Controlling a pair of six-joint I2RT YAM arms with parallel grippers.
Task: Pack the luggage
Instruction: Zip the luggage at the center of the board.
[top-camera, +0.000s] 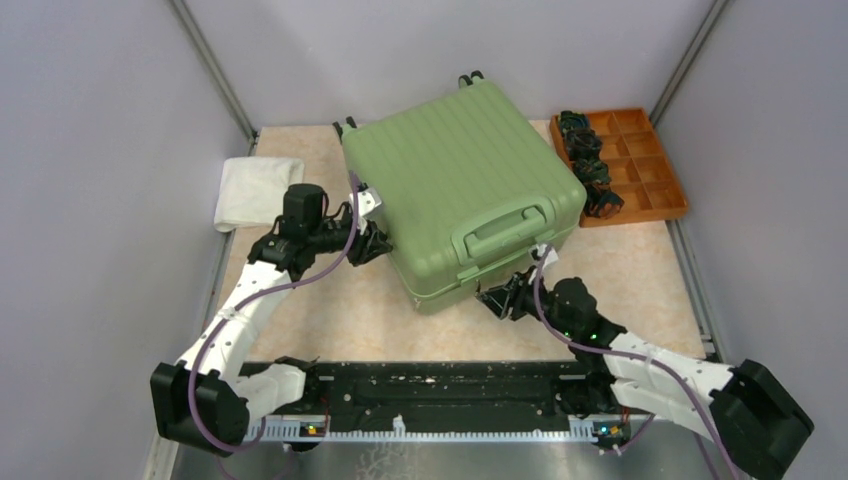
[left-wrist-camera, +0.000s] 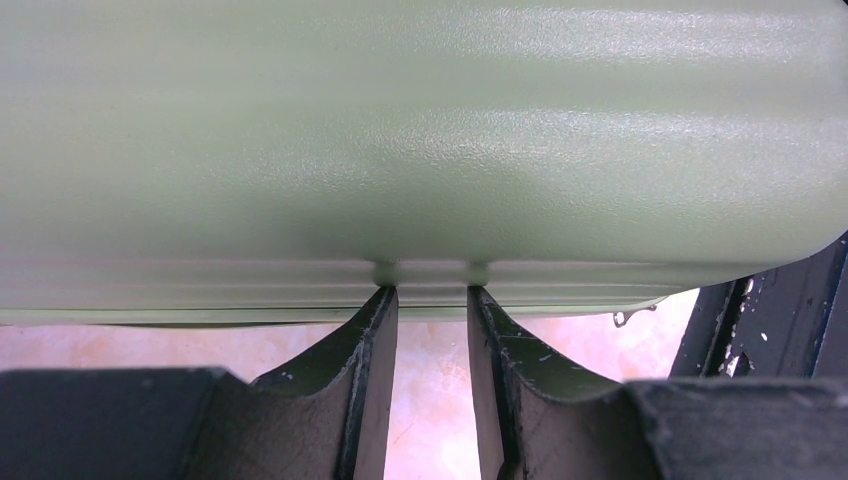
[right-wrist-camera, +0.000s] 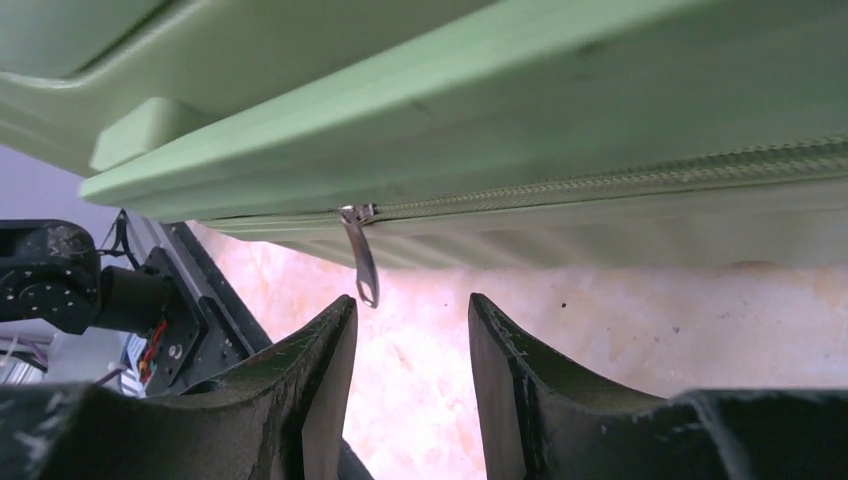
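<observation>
The luggage (top-camera: 460, 190), a light-green ribbed suitcase, lies closed on the table with its handle (top-camera: 505, 232) facing the arms. My left gripper (top-camera: 385, 243) stands at its left side. In the left wrist view that gripper (left-wrist-camera: 432, 295) is open, both fingertips (left-wrist-camera: 385, 300) touching the luggage shell (left-wrist-camera: 420, 150), with nothing between them. My right gripper (top-camera: 497, 297) is at the front side, left of the middle. It is open (right-wrist-camera: 412, 305) just below the zip line, and the metal zipper pull (right-wrist-camera: 362, 262) hangs just above its left fingertip (right-wrist-camera: 340, 325), not gripped.
A folded white towel (top-camera: 258, 188) lies at the left by the wall. An orange compartment tray (top-camera: 650, 165) holding black items (top-camera: 590, 165) stands at the back right. Grey walls close in on both sides, and a black rail (top-camera: 440, 390) runs along the near edge.
</observation>
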